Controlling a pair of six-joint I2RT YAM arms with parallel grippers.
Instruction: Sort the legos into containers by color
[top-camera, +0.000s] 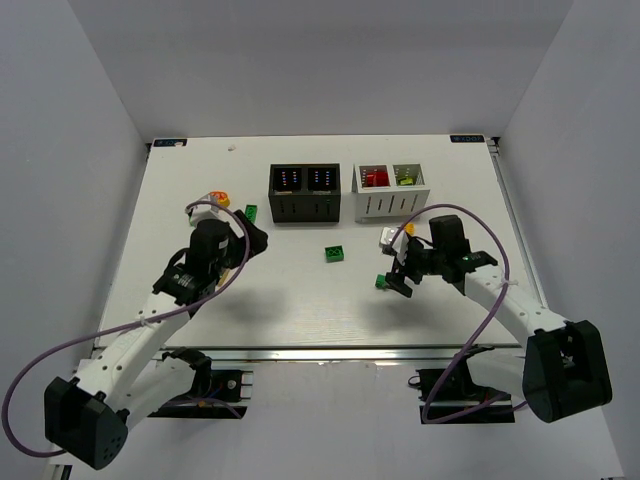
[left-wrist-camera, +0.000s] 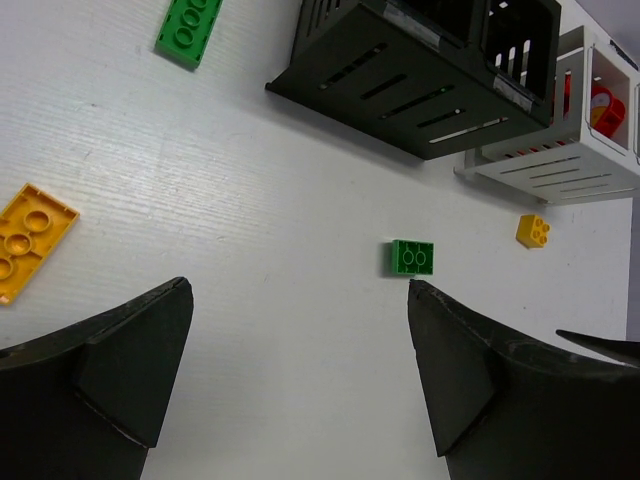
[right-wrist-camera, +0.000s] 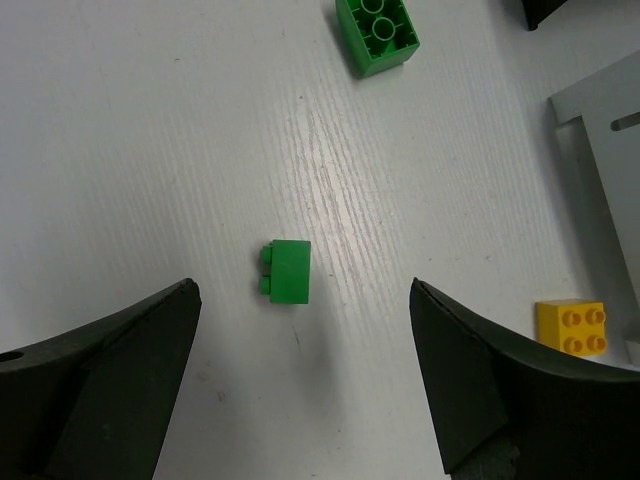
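Observation:
The black container (top-camera: 305, 192) and the white container (top-camera: 390, 190) stand side by side at the back. The white one holds red legos (top-camera: 375, 178) on its left and lime ones (top-camera: 405, 178) on its right. My right gripper (top-camera: 397, 282) is open, hovering over a small green brick (right-wrist-camera: 290, 271) lying on its side, just ahead of the point midway between the fingertips (right-wrist-camera: 302, 300). My left gripper (top-camera: 255, 238) is open and empty over bare table (left-wrist-camera: 298, 290). A second green brick (top-camera: 335, 254) lies mid-table, just beyond my left gripper's right fingertip (left-wrist-camera: 412, 257).
A green flat plate (left-wrist-camera: 190, 28) and an orange plate (left-wrist-camera: 25, 240) lie left of the black container (left-wrist-camera: 420, 70). A yellow brick (right-wrist-camera: 570, 327) lies in front of the white container (left-wrist-camera: 570, 150). The table's white side walls stand to both sides.

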